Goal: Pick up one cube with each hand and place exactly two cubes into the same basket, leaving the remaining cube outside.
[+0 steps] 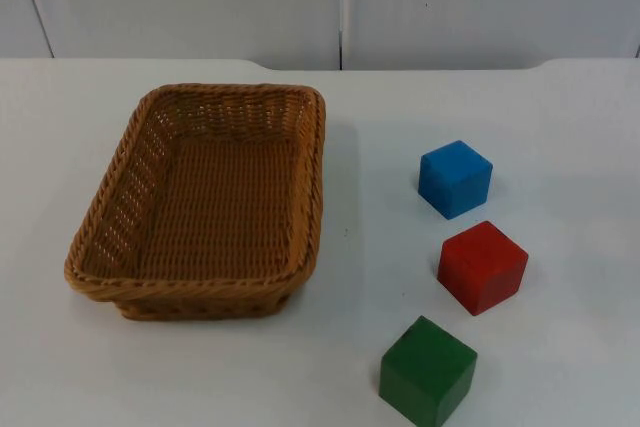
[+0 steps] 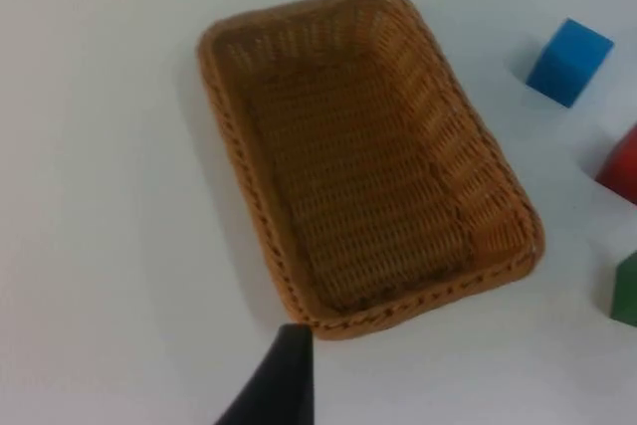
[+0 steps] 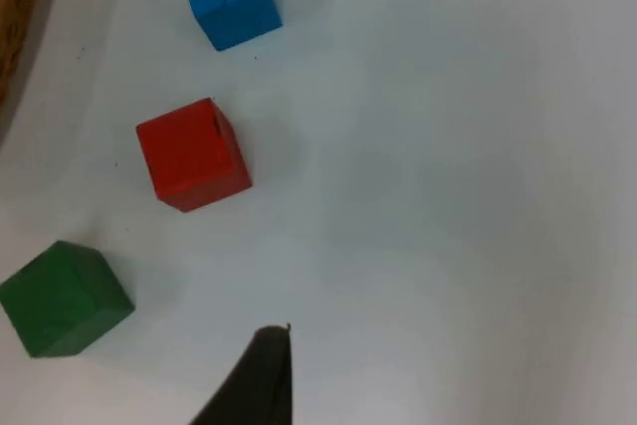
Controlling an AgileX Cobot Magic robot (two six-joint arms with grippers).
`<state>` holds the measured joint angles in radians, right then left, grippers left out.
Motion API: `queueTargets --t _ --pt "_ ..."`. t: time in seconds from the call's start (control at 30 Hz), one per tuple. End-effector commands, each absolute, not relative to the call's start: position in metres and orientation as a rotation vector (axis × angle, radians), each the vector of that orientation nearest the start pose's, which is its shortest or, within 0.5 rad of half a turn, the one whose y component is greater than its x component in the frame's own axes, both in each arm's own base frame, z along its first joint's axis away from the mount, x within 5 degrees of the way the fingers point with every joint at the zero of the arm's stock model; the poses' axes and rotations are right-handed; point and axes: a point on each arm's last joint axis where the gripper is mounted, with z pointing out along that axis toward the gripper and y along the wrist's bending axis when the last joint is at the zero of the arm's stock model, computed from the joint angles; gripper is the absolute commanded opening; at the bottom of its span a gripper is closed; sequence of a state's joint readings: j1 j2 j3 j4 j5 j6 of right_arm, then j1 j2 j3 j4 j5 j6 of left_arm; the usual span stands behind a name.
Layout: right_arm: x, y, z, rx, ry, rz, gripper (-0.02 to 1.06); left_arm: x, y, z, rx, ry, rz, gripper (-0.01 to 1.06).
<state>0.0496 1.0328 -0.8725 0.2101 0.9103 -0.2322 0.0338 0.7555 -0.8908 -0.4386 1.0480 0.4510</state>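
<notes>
Blue cube (image 1: 455, 178), red cube (image 1: 482, 266) & green cube (image 1: 427, 370) sit in a line right of empty basket (image 1: 105, 212), none picked yet; next: each gripper must descend on a cube; jaw state can't tell.

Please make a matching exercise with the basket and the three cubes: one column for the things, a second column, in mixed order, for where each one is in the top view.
Things:
1. basket
2. blue cube
3. red cube
4. green cube

Places:
A. between the other two cubes
B. nearest the camera
C. left part of the table, nothing inside
D. cube nearest the wall

Pairs: 1-C, 2-D, 3-A, 4-B
</notes>
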Motion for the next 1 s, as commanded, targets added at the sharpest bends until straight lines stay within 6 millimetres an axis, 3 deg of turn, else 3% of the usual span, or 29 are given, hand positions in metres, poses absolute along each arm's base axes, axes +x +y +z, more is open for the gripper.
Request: queueTargets --t 0.0,0.13,0.3,0.6,0.77,0.97 --pt "0.194 0.024 0.315 -0.268 2.508 0.185 1.03 0.131 -0.032 0.362 0.418 2.258 -0.360 0.95" --pt "0.201 0.025 0.317 -0.278 2.516 0.189 1.03 0.143 -0.034 0.356 0.438 2.288 -0.398 0.94" --pt "0.208 0.027 0.334 -0.295 2.485 0.217 1.03 0.154 -0.036 0.350 0.459 2.316 -0.431 0.94" --pt "0.220 0.031 0.356 -0.334 2.478 0.247 1.03 0.162 -0.056 0.345 0.592 2.296 -0.490 0.94" --pt "0.228 0.056 0.351 -0.527 2.476 0.251 1.03 0.168 -0.081 0.337 0.723 2.288 -0.530 0.94" --pt "0.233 0.095 0.331 -0.765 2.518 0.222 1.03 0.175 -0.109 0.316 0.850 2.375 -0.480 0.94"
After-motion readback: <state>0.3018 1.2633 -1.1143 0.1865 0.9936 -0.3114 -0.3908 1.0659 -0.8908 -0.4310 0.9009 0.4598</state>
